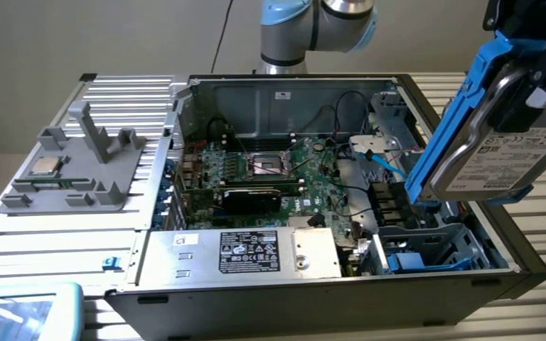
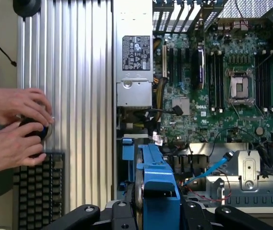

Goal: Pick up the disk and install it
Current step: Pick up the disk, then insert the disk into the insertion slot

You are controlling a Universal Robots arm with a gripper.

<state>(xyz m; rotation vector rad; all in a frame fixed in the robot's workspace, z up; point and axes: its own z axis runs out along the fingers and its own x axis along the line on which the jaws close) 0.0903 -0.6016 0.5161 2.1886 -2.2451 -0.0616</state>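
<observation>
The disk is pinched by the gripper at the exterior view's upper right, above the open computer case.

The disk is a flat grey-metal drive with a white barcoded label, edged by a blue plastic frame. It hangs in the air, touching no surface, clamped in the pincer. It stands nearly on edge and tilted, with the label facing the exterior camera. It is above the open case, over the corner at the exterior view's right. The wrist view shows it edge-on.
</observation>
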